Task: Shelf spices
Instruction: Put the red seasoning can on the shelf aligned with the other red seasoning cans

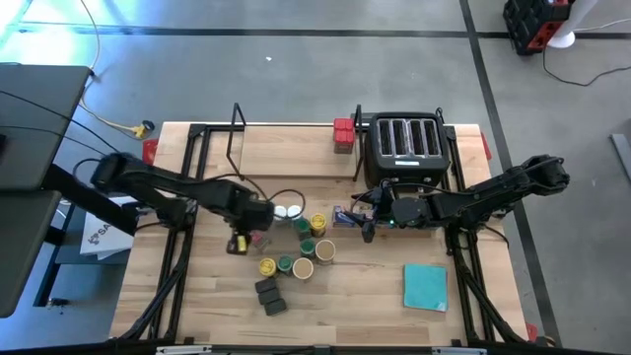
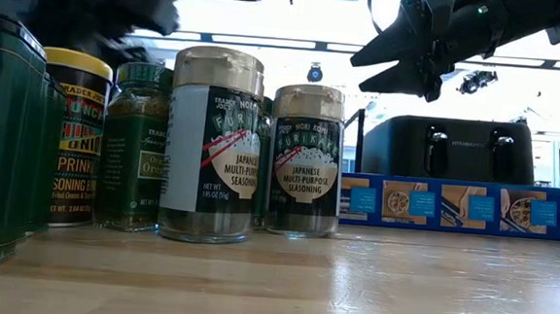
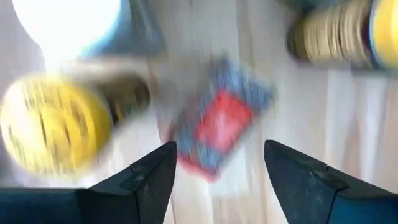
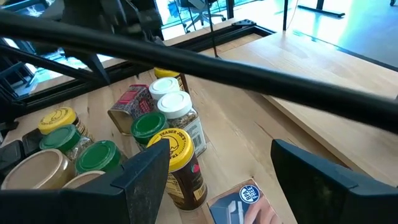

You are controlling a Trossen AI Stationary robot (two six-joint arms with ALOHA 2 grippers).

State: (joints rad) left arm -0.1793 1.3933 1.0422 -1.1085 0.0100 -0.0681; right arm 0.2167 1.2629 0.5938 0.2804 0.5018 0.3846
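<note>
High view: both arms reach in over the bench (image 1: 197, 316) toward the jar cluster at its centre.
Left tool (image 1: 248, 229): positioned at the left edge of the cluster, above a red tin (image 3: 214, 127) lying on its side; in the left wrist view the fingers (image 3: 152, 177) stand wide apart with the tin between and beyond them, nothing gripped.
Right tool (image 1: 367, 219): positioned in front of the toaster (image 1: 406, 148), right of the cluster; in the right wrist view its fingers (image 4: 146, 171) are spread wide and hold nothing.
Spices (image 1: 296, 247): grouped at bench centre; two white-lidded jars (image 1: 287, 212) at the back, two yellow-lidded jars (image 1: 318, 226) and green-lidded jars beside them, tan-lidded jars (image 1: 314, 258) at the front, two dark grey blocks (image 1: 269, 296) nearest the front edge.
Separate tin: one red tin (image 1: 342, 134) stands at the right end of the shelf, just beside the toaster.
Shelf (image 1: 286, 148): along the rear of the bench, left of the toaster; pale board with black wire uprights.
Blue box (image 2: 462, 207): lies in front of the toaster, right of the jars.
Teal pad (image 1: 425, 286): flat on the bench at front right, well apart from the jars.
Low view: furikake jars (image 2: 304, 158) stand upright on the bench.
</note>
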